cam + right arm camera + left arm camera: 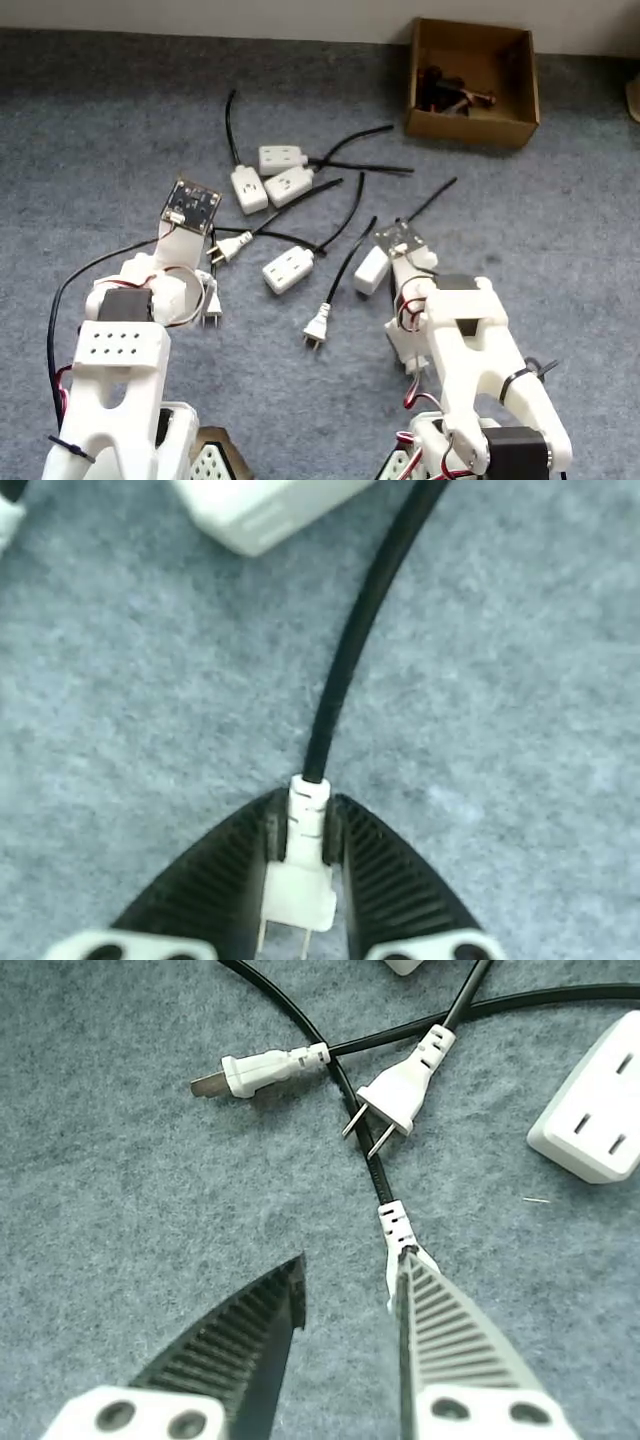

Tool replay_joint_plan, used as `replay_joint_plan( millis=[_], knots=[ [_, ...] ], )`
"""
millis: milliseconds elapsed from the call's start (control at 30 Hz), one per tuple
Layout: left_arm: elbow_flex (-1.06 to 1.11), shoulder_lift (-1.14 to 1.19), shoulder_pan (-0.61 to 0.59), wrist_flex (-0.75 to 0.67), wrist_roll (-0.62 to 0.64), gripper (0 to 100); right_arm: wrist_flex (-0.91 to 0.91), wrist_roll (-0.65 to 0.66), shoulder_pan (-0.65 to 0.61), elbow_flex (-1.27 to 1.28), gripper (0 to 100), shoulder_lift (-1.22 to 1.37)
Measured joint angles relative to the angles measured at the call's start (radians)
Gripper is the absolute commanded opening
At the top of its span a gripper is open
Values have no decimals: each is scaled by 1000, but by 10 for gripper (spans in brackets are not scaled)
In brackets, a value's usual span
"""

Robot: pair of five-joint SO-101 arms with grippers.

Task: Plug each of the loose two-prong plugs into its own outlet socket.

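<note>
Between the right gripper's (pixel 307 810) clamped fingers we find a two-prong plug (pixel 298 885). Its long axis lies along the fingers, prongs toward the wrist, and its cable (pixel 360 640) runs toward an outlet block (pixel 262 505) just beyond. The left gripper (pixel 350 1260) is partly open beside a second plug (pixel 395 1225). Grey carpet (pixel 520 780); cords (pixel 560 997) cross nearby.

Likely a robotics lab or hobby workshop. A worktop (pixel 90 110) covered in grey felt carries two white plastic robot arms (pixel 120 350) with bare wiring and an exposed circuit board (pixel 192 205). Loose plugs (pixel 317 328) and outlet blocks (pixel 288 268) on cut black cords (pixel 350 262) lie scattered. An open cardboard box (pixel 465 130) holds dark odds and ends.
</note>
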Motion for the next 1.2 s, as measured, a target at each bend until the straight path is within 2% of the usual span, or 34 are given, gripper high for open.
replay_joint_plan(
  millis=[133, 600, 800, 1033, 1200],
  knots=[
    [0, 0, 0, 0, 0, 144, 17, 0, 0, -32, 5, 3],
    [0, 0, 0, 0, 0, 144, 270, 2, 3, -324, 5, 3],
    [0, 0, 0, 0, 0, 145, 298, 2, 3, -385, 5, 3],
    [0, 0, 0, 0, 0, 145, 299, -64, -129, -459, 5, 5],
    [0, 0, 0, 0, 0, 145, 387, -92, -170, -601, 5, 5]
  ],
)
